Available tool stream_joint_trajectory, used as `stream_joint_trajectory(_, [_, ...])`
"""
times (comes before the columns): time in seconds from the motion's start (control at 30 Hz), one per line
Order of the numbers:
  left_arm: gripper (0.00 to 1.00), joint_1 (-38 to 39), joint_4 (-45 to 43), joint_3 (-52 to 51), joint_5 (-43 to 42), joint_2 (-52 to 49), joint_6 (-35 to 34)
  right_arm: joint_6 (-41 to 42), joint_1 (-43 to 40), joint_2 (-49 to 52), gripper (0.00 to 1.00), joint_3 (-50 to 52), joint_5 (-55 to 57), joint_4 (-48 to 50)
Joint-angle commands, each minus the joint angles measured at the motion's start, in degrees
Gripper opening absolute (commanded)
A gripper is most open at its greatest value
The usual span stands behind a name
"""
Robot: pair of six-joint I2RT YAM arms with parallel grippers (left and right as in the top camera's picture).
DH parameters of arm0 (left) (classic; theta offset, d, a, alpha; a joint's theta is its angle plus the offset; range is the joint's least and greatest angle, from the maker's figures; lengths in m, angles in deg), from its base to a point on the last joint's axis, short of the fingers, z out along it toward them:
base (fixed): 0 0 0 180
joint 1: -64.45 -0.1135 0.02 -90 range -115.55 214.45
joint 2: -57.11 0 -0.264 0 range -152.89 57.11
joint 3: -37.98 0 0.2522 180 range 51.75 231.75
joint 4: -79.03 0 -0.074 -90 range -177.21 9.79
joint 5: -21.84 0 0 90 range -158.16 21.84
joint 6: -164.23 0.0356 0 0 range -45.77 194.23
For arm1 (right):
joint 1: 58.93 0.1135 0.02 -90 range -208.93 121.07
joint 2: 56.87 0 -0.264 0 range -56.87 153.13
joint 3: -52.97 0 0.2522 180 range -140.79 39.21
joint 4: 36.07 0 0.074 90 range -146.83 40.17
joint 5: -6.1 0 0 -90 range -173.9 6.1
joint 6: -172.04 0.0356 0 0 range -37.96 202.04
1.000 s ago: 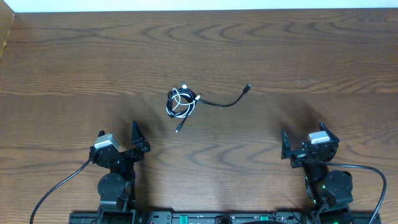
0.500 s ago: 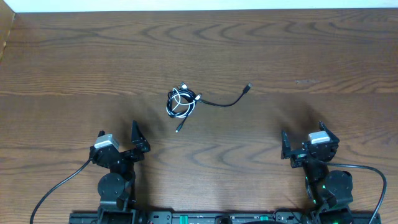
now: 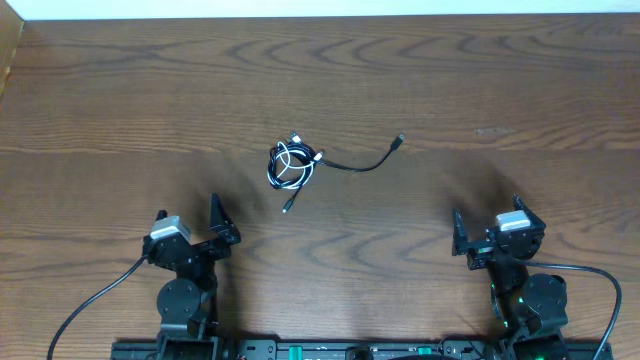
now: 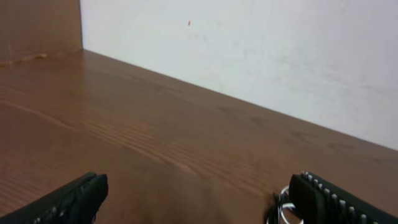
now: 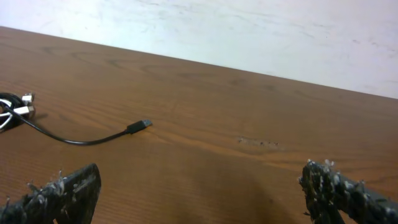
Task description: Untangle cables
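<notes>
Table (image 3: pixel 450 80): brown wood-grain top that fills the overhead view and bears everything below.
Wall (image 4: pixel 280 62): pale surface along the table's 12 o'clock edge.
Left gripper (image 3: pixel 190 212): at 7 o'clock on the table, jaws spread wide and released, nothing between them; well apart from the cables.
Right gripper (image 3: pixel 487 215): at 5 o'clock on the table, jaws likewise spread and released, grasping nothing.
Cables (image 3: pixel 290 165): small knotted bundle lying on the table just left of centre, at 1 o'clock from the left gripper and 10 o'clock from the right.
Black cable (image 3: pixel 360 166): leaves the bundle toward 3 o'clock in a shallow curve.
White cable (image 3: pixel 283 160): looped inside the bundle, interwoven with the black.
Black plug (image 3: pixel 400 140): free end of the black cable's tail, at 2 o'clock from the bundle.
Short end (image 3: pixel 287 208): stub pointing to 6 o'clock below the bundle.
</notes>
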Motion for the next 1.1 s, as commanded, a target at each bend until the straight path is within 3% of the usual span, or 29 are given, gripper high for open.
stream_joint_trajectory(0.0, [0.98, 0.24, -1.53, -0.92, 1.09, 0.04, 1.38, -0.59, 0.33, 0.13, 0.99, 0.04, -0.15, -0.22])
stream_joint_trajectory(0.3, [0.98, 0.24, -16.72, -0.92, -5.09, 0.04, -6.71, -0.59, 0.33, 0.13, 0.99, 0.04, -0.15, -0.22])
stream_joint_trajectory(0.4, [0.98, 0.24, -21.81, -0.92, -5.18, 0.04, -6.84, -0.59, 0.33, 0.13, 0.99, 0.04, -0.15, -0.22])
stream_joint_trajectory(0.57, [0.98, 0.24, -19.45, -0.92, -5.18, 0.04, -6.86, -0.59, 0.33, 0.13, 0.99, 0.04, -0.15, -0.22])
stream_joint_trajectory(0.77, [0.98, 0.24, -30.10, 0.02, -10.60, 0.04, -6.86, -0.59, 0.33, 0.13, 0.99, 0.04, -0.15, -0.22])
stream_joint_trajectory(0.83, [0.98, 0.24, -28.92, 2.56, -11.91, 0.04, -6.93, -0.59, 0.33, 0.13, 0.99, 0.04, -0.15, -0.22])
stream_joint_trajectory(1.07, [0.98, 0.24, -0.87, 24.81, -12.07, -4.68, -8.74, -0.57, 0.33, 0.13, 0.99, 0.04, -0.15, -0.22])
